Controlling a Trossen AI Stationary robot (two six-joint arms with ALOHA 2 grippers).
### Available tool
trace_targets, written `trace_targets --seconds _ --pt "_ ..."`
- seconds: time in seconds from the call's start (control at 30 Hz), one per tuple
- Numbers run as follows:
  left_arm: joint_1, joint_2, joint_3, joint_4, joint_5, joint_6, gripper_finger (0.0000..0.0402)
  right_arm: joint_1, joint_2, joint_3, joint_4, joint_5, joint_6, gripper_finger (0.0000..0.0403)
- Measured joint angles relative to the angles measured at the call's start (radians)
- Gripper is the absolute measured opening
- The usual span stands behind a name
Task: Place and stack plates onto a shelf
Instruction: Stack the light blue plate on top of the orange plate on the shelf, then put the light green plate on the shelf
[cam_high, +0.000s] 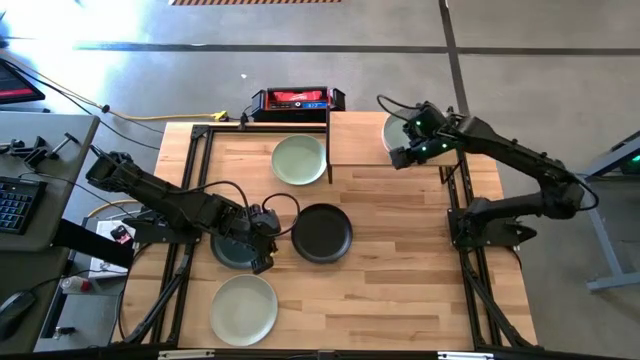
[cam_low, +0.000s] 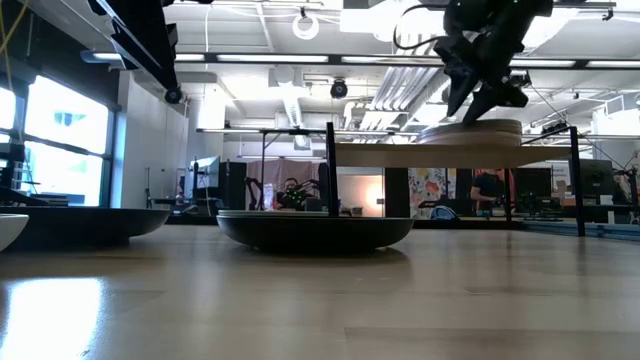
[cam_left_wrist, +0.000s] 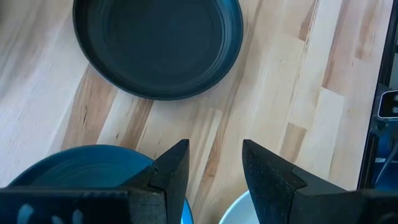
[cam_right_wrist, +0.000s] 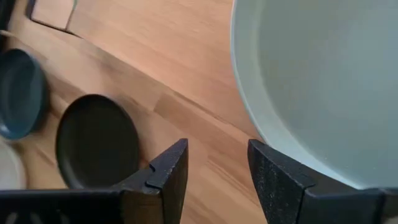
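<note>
The shelf (cam_high: 360, 140) stands at the table's far edge, and a pale plate (cam_high: 392, 128) lies on its right end. My right gripper (cam_high: 408, 152) hovers open over the shelf, just beside that pale plate (cam_right_wrist: 323, 81); the low view shows this gripper (cam_low: 482, 95) above the plate (cam_low: 470, 131). My left gripper (cam_high: 264, 247) is open over the right rim of the dark teal plate (cam_high: 232, 250). That plate (cam_left_wrist: 81, 177) lies beside one finger, with bare wood between the fingers. A black plate (cam_high: 321, 232), a pale green plate (cam_high: 299, 159) and a sage plate (cam_high: 243, 309) rest flat on the table.
A red-and-black box (cam_high: 296, 100) sits behind the table's far edge. Black frame rails (cam_high: 190, 180) run along the table's left and right sides. A side desk with a keyboard (cam_high: 12, 205) stands to the left. Bare wood lies right of the black plate (cam_high: 420, 250).
</note>
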Motion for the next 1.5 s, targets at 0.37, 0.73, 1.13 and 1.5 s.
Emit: trace_targets --seconds 0.37,0.73,1.13,1.5 --pt "0.0 0.0 0.0 0.003 -0.008 0.016 0.0136 -0.015 0.013 0.0 0.011 0.069 0.011 0.0161" --pt "0.0 0.0 0.0 0.004 -0.008 -0.128 0.0136 -0.062 0.013 0.0 -0.017 0.069 -0.003 0.0161" --pt "0.006 0.0 0.0 0.025 -0.012 -0.042 0.0136 -0.094 0.011 0.0 -0.064 0.034 -0.014 0.0161" --pt "0.006 0.0 0.0 0.141 -0.012 -0.072 0.0136 0.0 -0.049 0.0 0.021 -0.132 0.011 0.0161"
